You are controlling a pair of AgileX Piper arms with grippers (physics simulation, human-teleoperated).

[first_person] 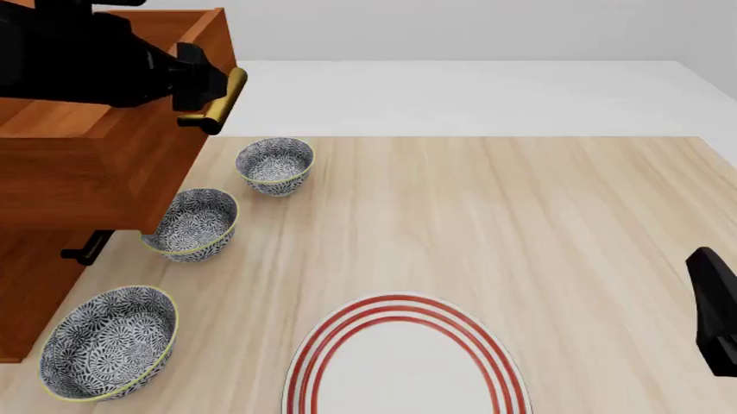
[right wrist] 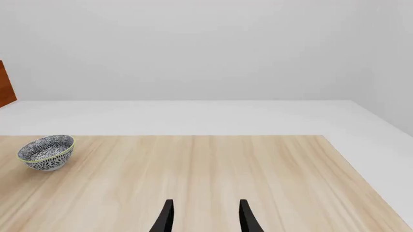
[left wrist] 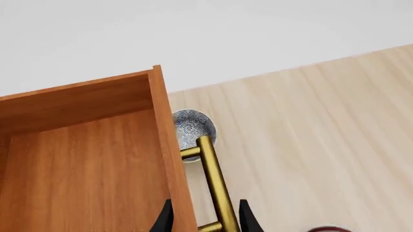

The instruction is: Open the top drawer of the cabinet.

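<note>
The cabinet [first_person: 34, 285] stands at the table's left. Its top drawer [first_person: 116, 164] is pulled out over the table, and the left wrist view shows the plain wood inside [left wrist: 84, 164]. The brass handle [first_person: 219, 102] runs between my left gripper's fingers in the left wrist view [left wrist: 216, 183]. My left gripper [left wrist: 206, 220] straddles the handle and the drawer's front panel with its fingers spread wide, not pressing on the bar. In the front view it is at the drawer front [first_person: 198, 86]. My right gripper [right wrist: 205, 220] is open and empty at the table's right edge [first_person: 708, 276].
Three patterned bowls [first_person: 275, 166] [first_person: 193, 224] [first_person: 110, 341] sit in a row beside the cabinet, the middle one partly under the pulled-out drawer. A red-ringed white plate [first_person: 403, 362] lies at the front centre. A lower drawer's handle [first_person: 86, 248] sticks out below.
</note>
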